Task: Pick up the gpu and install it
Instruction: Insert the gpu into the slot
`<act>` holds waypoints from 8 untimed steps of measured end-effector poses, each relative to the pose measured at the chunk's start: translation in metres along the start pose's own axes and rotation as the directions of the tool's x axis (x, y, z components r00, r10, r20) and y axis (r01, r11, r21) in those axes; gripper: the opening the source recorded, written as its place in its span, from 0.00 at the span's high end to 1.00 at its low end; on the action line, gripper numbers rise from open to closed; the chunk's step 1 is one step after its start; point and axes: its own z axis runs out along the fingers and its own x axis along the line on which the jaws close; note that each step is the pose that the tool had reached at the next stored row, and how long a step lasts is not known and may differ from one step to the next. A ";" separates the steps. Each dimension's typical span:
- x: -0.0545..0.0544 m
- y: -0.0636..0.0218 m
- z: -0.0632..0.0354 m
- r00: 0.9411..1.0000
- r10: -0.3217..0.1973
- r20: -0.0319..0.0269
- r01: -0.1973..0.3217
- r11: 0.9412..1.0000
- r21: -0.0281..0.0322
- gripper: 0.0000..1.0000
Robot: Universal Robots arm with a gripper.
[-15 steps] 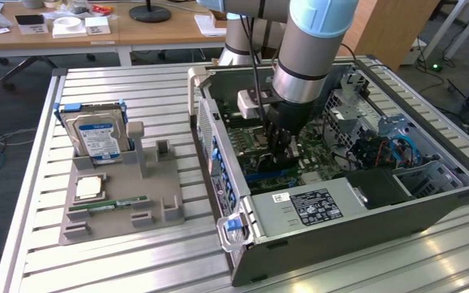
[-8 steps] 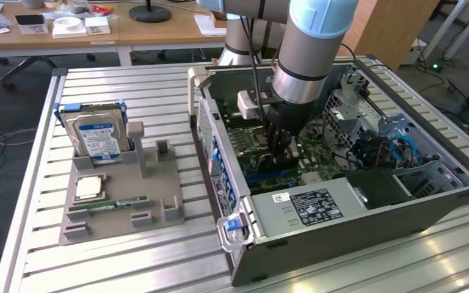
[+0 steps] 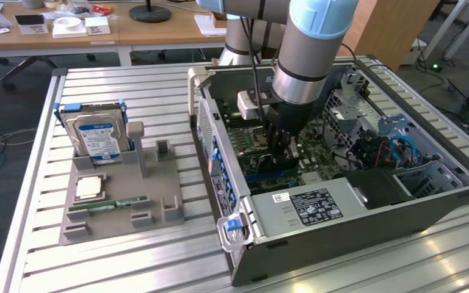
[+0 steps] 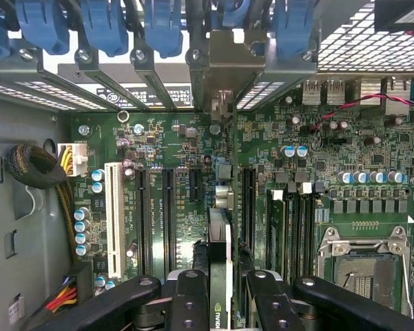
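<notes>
Inside the open computer case [image 3: 381, 213], my gripper [image 3: 281, 152] reaches down over the green motherboard [image 4: 172, 138]. In the wrist view the gripper [image 4: 224, 300] is shut on the gpu [image 4: 220, 241]. The card is seen edge-on, a thin card standing upright between the black fingers [image 4: 186, 300]. Its silver bracket [image 4: 220, 65] sits at the case's rear slot openings, under the blue latches [image 4: 103, 24]. The card runs along the motherboard between the black expansion slots [image 4: 169, 214]. How deep it sits in a slot I cannot tell.
Beside the case at the exterior view's left, a grey holder [image 3: 112, 223] carries a hard drive [image 3: 96, 137], a CPU [image 3: 88, 188] and a RAM stick [image 3: 108, 203]. Close around the card are the CPU socket [image 4: 361, 265], cables [image 4: 38, 169] and the power supply [image 3: 316, 204].
</notes>
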 end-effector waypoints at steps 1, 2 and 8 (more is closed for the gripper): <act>0.000 0.0000 0.0000 1.000 0.000 0.000 0.000 1.000 0.000 0.74; 0.000 0.0000 0.0000 1.000 0.000 0.000 0.000 1.000 0.000 0.74; 0.000 0.0000 -0.0012 1.000 0.000 0.000 0.000 1.000 0.000 0.74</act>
